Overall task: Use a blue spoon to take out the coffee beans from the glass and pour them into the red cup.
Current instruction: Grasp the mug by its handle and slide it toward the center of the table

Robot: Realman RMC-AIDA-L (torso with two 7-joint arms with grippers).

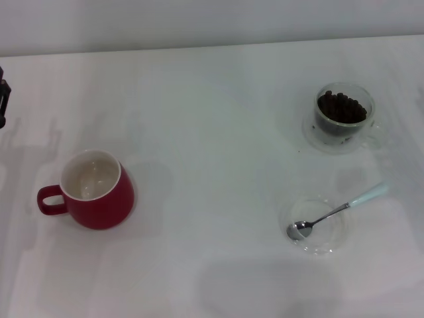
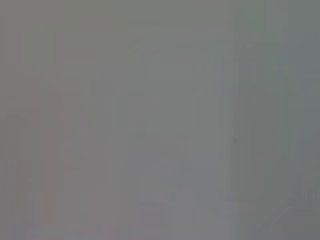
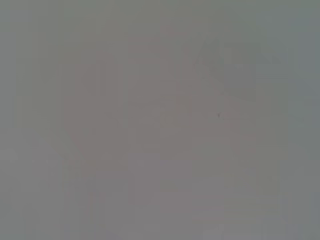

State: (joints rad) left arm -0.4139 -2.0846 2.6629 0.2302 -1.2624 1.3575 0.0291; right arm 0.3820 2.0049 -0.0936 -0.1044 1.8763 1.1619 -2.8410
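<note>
Lower left: glossy red cup (image 1: pixel 97 191), white inside. Upper right: clear glass (image 1: pixel 344 118) of dark brown coffee beans (image 1: pixel 341 108). Lower right: silver-bowled blue spoon (image 1: pixel 334 212), pale blue handle. White worktop (image 1: pixel 212 99).

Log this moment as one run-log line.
stage: not started | blue spoon: bowl in shallow glass dish | coffee beans: in glass | red cup: empty | left gripper: table edge | right gripper: unseen
</note>
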